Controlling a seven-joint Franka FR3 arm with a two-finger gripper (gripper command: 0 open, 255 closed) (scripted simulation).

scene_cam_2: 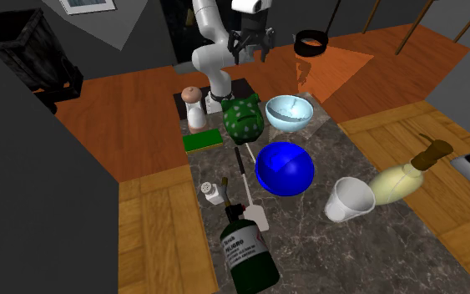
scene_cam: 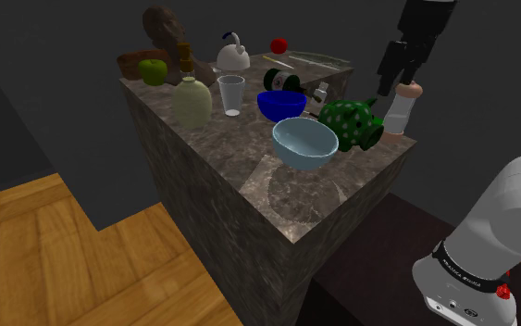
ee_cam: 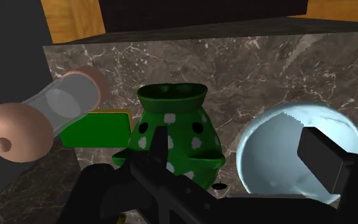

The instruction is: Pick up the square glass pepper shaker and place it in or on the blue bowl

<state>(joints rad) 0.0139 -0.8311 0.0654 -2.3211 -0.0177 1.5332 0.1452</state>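
the black gripper (scene_cam: pixel 392 79) (scene_cam_2: pixel 254 52) (ee_cam: pixel 234 137) hangs over the stand end of the dark marbled worktop (scene_cam: pixel 277 190), its jaws apart and clasping nothing. in the wrist view the green piggy bank with white spots (ee_cam: pixel 171 124) lies beyond one finger and the pale blue round bowl (ee_cam: pixel 279 149) beyond the other. the tall clear cylindrical shaker with a pinkish cap (scene_cam: pixel 403 106) stands upright just beside the gripper, at the worktop's edge.

the small square clear-glass shaker with a grey perforated cap (scene_cam_2: pixel 212 192) (scene_cam: pixel 321 91) rests on the worktop well apart from the gripper, past the piggy bank. it is near the deep blue round bowl (scene_cam_2: pixel 285 167) (scene_cam: pixel 281 105) and the dark green bottle (scene_cam_2: pixel 248 250). a thin black-handled tool with a white head (scene_cam_2: pixel 245 179) lies between it and that bowl. i cannot tell whether this shaker is upright or tipped.
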